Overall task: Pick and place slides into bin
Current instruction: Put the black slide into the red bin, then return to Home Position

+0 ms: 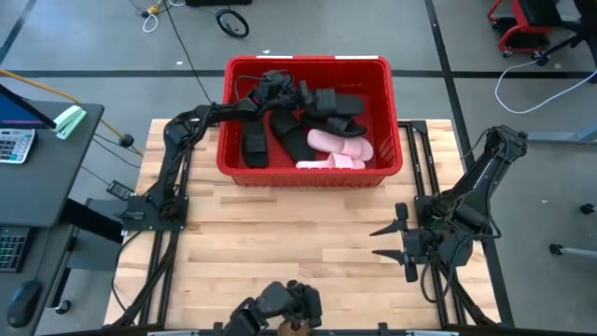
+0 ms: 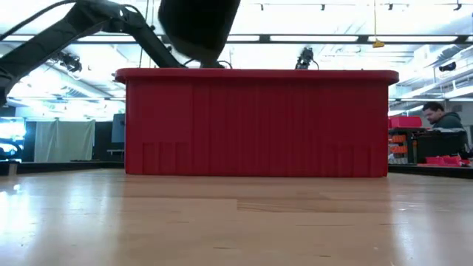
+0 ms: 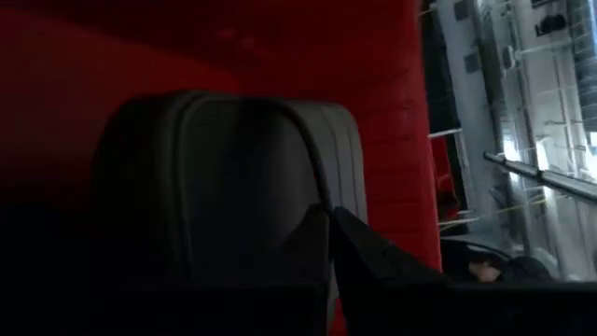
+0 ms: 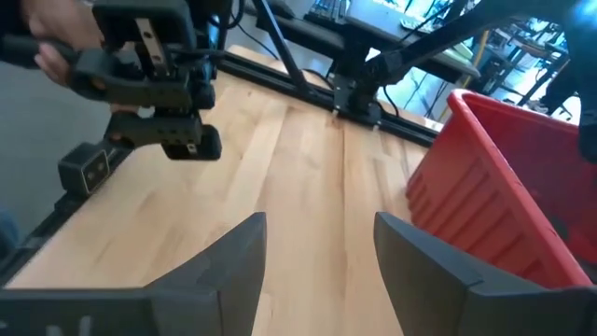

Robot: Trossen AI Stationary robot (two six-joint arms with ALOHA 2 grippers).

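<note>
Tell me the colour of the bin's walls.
Red. The bin shows this best in the low view, where its ribbed wall fills the picture.

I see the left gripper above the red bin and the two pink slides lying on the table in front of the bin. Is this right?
Not quite. In the high view the pink slides lie inside the bin, not on the table. The left gripper is indeed above the bin.

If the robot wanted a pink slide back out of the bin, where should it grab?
Probably by the broad strap of the upper pink slide, coming straight down from above: the red bin's walls block any sideways approach.
</note>
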